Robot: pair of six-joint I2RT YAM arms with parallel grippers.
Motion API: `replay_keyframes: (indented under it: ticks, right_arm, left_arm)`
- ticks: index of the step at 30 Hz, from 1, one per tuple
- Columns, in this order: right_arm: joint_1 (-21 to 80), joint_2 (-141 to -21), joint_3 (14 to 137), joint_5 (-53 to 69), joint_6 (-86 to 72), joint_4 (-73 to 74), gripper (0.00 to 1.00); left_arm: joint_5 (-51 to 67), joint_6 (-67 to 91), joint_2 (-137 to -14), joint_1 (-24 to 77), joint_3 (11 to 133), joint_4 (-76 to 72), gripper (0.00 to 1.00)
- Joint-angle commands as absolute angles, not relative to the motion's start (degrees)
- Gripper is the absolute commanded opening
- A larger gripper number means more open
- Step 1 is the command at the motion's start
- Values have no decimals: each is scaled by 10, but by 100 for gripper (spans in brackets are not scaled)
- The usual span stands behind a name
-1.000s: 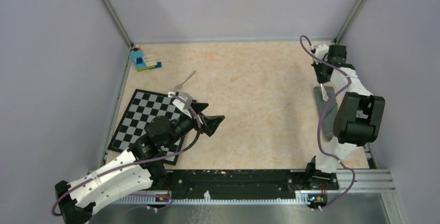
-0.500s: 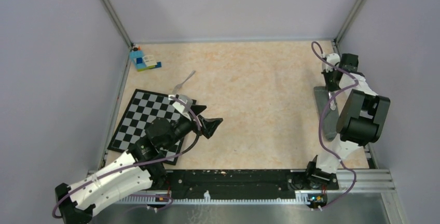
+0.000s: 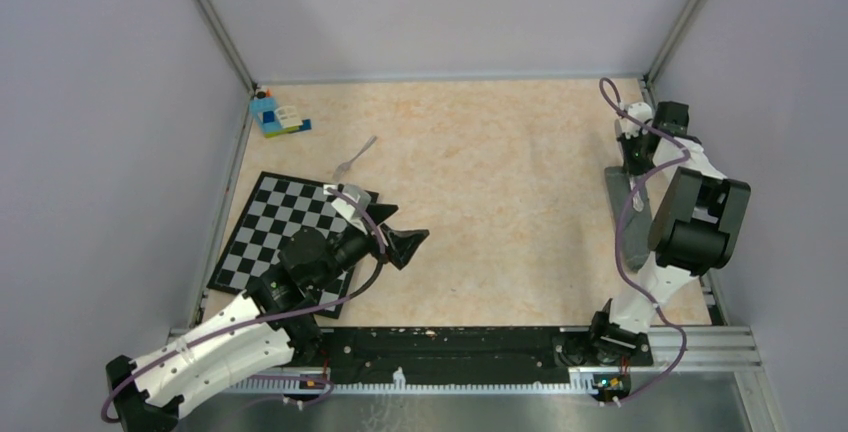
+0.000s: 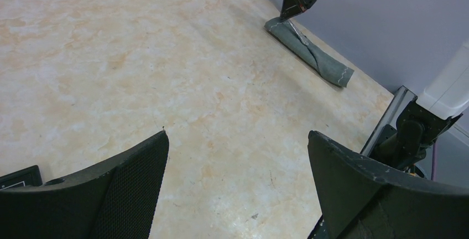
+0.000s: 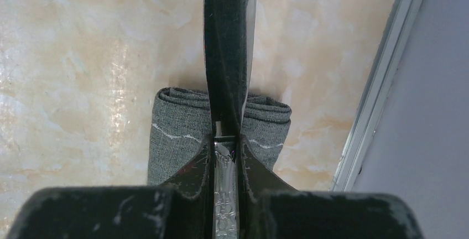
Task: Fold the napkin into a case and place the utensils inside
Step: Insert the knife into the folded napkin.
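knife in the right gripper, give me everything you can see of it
The knife is polished silver metal: a long flat blade mirroring something dark, and a handle with embossed ornament. The right gripper is shut on the handle, with the blade pointing straight out from it and crossing the end of the grey case in the wrist view. Its tip is cut off by the frame. Contact with the cloth cannot be told.

Knife [image 5: 227, 56] tip past top edge

Probably a lab: panel-walled robot table [image 3: 500, 212]
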State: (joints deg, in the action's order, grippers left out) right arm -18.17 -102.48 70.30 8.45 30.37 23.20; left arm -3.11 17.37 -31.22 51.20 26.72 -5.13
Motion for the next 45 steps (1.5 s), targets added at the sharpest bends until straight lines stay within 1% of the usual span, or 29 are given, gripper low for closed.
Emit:
replay_keyframes:
  ticks: [1,17,23,32,45]
  right_arm:
    - [-183,-1042,737,107,295,223,0]
    - [-182,-1038,747,139,274,221,0]
    - [-183,-1033,710,127,287,228,0]
    - [-183,-981,653,116,279,232,0]
    - [-193,-929,613,93,281,265,0]
  left_arm:
    - [-20,166,-306,509,260,-70,99]
    - [-10,170,-309,505,254,-81,99]
    - [-6,169,-308,503,253,-79,99]
    - [-3,170,-304,502,250,-82,99]
    - [-3,167,-296,499,244,-92,99]
